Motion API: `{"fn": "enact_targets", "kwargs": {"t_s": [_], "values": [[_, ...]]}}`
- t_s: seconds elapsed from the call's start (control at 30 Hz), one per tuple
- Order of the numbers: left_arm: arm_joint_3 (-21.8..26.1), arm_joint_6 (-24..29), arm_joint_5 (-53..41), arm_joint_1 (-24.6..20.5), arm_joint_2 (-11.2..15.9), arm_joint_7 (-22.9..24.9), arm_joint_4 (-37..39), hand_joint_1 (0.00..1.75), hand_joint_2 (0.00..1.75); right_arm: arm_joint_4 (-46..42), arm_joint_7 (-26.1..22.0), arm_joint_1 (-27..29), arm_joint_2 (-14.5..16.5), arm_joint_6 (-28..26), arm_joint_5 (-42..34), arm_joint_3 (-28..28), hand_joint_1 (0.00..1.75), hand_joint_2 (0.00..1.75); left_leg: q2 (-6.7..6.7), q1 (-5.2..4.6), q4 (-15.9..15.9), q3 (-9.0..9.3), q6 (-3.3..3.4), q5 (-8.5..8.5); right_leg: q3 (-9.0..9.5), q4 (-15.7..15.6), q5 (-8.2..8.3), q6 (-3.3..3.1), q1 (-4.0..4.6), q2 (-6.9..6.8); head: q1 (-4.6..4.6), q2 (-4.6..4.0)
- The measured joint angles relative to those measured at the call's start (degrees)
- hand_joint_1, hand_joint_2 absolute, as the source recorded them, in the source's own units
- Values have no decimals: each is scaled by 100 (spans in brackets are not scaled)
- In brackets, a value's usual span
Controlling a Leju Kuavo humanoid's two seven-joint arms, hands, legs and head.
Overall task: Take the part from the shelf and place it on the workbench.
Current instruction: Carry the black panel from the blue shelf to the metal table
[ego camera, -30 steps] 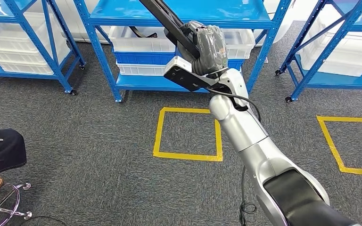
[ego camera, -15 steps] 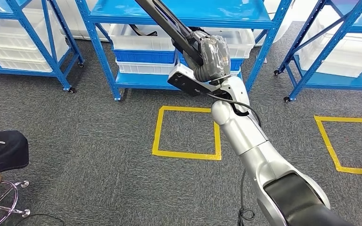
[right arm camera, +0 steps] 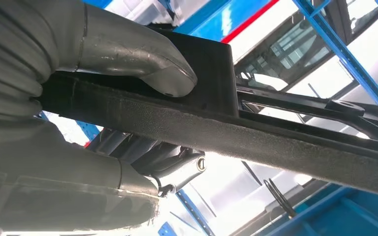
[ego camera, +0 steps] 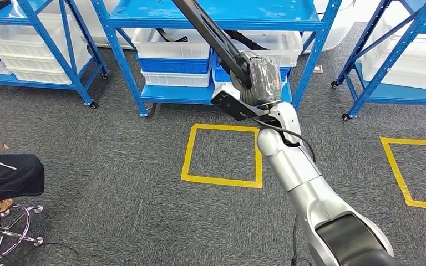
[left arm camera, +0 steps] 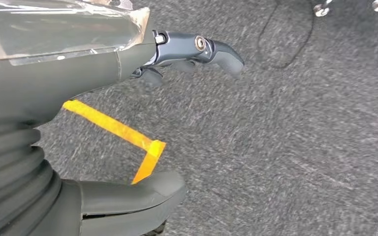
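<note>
Long black bar-shaped part (ego camera: 211,33) sits clamped in the robot's raised right hand (ego camera: 259,75), slanting up beyond it past blue metal shelving (ego camera: 216,16); left hand (left arm camera: 128,123) hangs empty, fingers apart, above grey carpet (left arm camera: 275,147).

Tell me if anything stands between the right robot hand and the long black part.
Nothing does. The right robot hand already grips the long black part; in the right wrist view its thumb presses on the part, with fingers wrapped beneath. The workbench is not visible, so that path cannot be judged.
</note>
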Motion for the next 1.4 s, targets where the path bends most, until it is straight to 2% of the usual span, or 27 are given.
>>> {"fn": "enact_targets", "kwargs": {"t_s": [0.03, 0.07, 0.13, 0.2, 0.23, 0.3, 0.37, 0.4, 0.47, 0.53, 0.57, 0.6, 0.67, 0.7, 0.77, 0.83, 0.87, 0.93, 1.0, 1.03, 1.07, 1.1, 1.17, 1.23, 1.27, 1.33, 1.4], "values": [[-1, -10, -9, 1, -1, 9, 2, 0, 175, -12, 0, 46, -20, 5, -1, -20, 175, 175, 6, -1, 191, -66, 11, -56, -13, 1, 6, -10, 21, -31, 1, 0], [-1, -17, -17, 1, -2, 17, 3, 0, 175, -25, 0, 88, -38, 10, -2, -38, 175, 175, 11, -5, 143, -10, 34, -3, -21, 1, 10, -18, 41, -63, 0, 0], [-3, -26, -23, -3, 2, 23, 5, 0, 175, -61, 0, 136, -61, 16, -2, -73, 175, 175, 82, -36, -548, 419, 125, 286, -21, 0, 14, -24, 69, -125, 1, 0], [-6, -33, -23, -22, 8, 24, 5, 0, 175, -107, 0, 138, -82, 18, -3, -107, 175, 175, 211, -100, -1217, 807, 209, 456, -24, 1, 15, -19, 109, -193, 3, 0], [-7, -36, -26, -30, 10, 25, 5, 0, 175, -125, 0, 138, -92, 18, -3, -118, 175, 175, 244, -131, -1363, 881, 232, 468, -26, 1, 15, -15, 121, -230, 4, 0], [-8, -36, -30, -36, 13, 26, 5, 0, 175, -145, 0, 147, -109, 18, -3, -127, 175, 175, 180, -160, -1407, 874, 259, 482, -20, -14, 21, 9, 129, -308, 7, 0], [-9, -36, -31, -35, 9, 28, 6, 0, 175, -165, -1, 154, -124, 19, -3, -133, 175, 175, 110, -136, -1478, 889, 313, 549, -76, 83, -51, 43, 128, -255, 10, 0], [-9, -36, -31, -39, 6, 29, 7, 0, 175, -177, -1, 154, -136, 20, -5, -137, 175, 175, 76, -119, -1516, 895, 342, 584, -169, 280, -163, 43, 126, -179, 14, 0], [-10, -36, -31, -51, -1, 29, 7, 0, 175, -187, -2, 171, -167, 20, -13, -144, 175, 175, -5, -106, -1540, 879, 377, 621, -497, 1001, -499, 14, 106, -27, 17, 0], [-10, -36, -32, -49, -11, 31, 9, 0, 175, -188, -1, 214, -195, 20, -19, -146, 175, 175, -108, -107, -1536, 854, 377, 636, -754, 1591, -697, 41, 91, 10, 17, 0], [-10, -36, -31, -45, -19, 32, 11, 0, 175, -189, -1, 233, -203, 21, -19, -146, 175, 175, -163, -106, -1532, 848, 371, 643, -739, 1590, -670, 84, 83, 16, 17, 0], [-10, -36, -31, -43, -24, 33, 14, 0, 175, -190, 0, 245, -209, 21, -19, -146, 175, 175, -221, -103, -1525, 846, 361, 649, -602, 1335, -549, 141, 70, 27, 17, 0], [-11, -38, -31, -43, -29, 34, 16, 0, 175, -198, 0, 250, -220, 24, -20, -151, 175, 175, -328, -103, -1495, 831, 324, 649, -172, 501, -243, 235, 23, 144, 16, 0], [-11, -41, -32, -44, -29, 34, 16, 0, 175, -204, 0, 249, -223, 30, -21, -155, 175, 175, -372, -107, -1474, 810, 297, 651, -18, 182, -136, 238, 10, 199, 13, 0], [-12, -50, -38, -37, -25, 32, 17, 0, 175, -221, 10, 262, -227, 51, -27, -161, 175, 175, -437, -115, -1462, 761, 229, 676, 60, 2, -87, 178, 19, 236, 8, 0], [-13, -54, -46, -17, -19, 24, 20, 0, 175, -249, 33, 275, -234, 81, -43, -174, 175, 175, -474, -101, -1465, 726, 170, 694, 57, -13, -52, 104, 14, 152, 9, 0], [-13, -54, -48, -8, -17, 17, 22, 0, 175, -270, 46, 277, -242, 103, -55, -186, 175, 175, -420, -99, -1408, 693, 145, 648, 61, -23, -38, 64, 1, 113, 2, 0], [-13, -53, -40, -5, -14, 0, 24, 0, 175, -310, 55, 280, -262, 157, -93, -215, 175, 175, -206, -95, -953, 482, 94, 373, 65, -40, -22, -12, -19, 36, -19, 0], [-12, -53, -24, -6, -13, -14, 25, 0, 175, -328, 53, 310, -284, 197, -151, -243, 175, 175, -41, -79, -157, 111, 46, 11, 60, -40, -26, -46, 1, -50, -31, 0], [-11, -54, -17, -2, -12, -18, 25, 0, 175, -330, 48, 336, -293, 215, -192, -254, 175, 175, -11, -69, 128, -26, 34, -77, 58, -39, -27, -46, 10, -99, -31, 0], [-10, -53, -7, 5, -12, -20, 25, 0, 175, -330, 31, 363, -301, 244, -247, -261, 175, 175, 4, -61, 210, -64, 30, -59, 57, -39, -28, -47, 15, -148, -31, 0], [-9, -51, 6, 9, -9, -21, 25, 0, 175, -330, 1, 385, -302, 290, -319, -265, 175, 175, 20, -58, 44, 23, 37, 63, 58, -39, -28, -46, 18, -194, -30, 0], [-8, -49, 68, 7, 8, -31, 25, 0, 175, -330, -94, 403, -278, 396, -475, -266, 175, 175, 157, -75, -765, 452, 82, 405, 61, -39, -31, -42, 30, -274, -31, 0], [5, -58, 165, -1, 25, -50, 25, 0, 175, -327, -182, 404, -231, 446, -559, -265, 175, 175, 282, -119, -1360, 756, 137, 574, 53, -39, -41, -21, 70, -343, -26, 0], [20, -65, 213, 0, 29, -59, 25, 0, 175, -322, -210, 411, -202, 448, -572, -264, 175, 175, 291, -142, -1447, 788, 155, 572, 51, -42, -47, -7, 86, -382, -23, 0], [74, -75, 297, 13, 33, -75, 25, 0, 175, -315, -244, 445, -127, 434, -578, -261, 175, 175, 183, -148, -1477, 783, 206, 603, 55, -50, -64, 45, 100, -445, -17, 0], [127, -76, 355, 31, 31, -93, 26, 0, 175, -315, -257, 487, -68, 413, -579, -263, 175, 175, 88, -125, -1537, 805, 283, 656, -17, 121, -180, 72, 95, -308, -15, 0]]}}
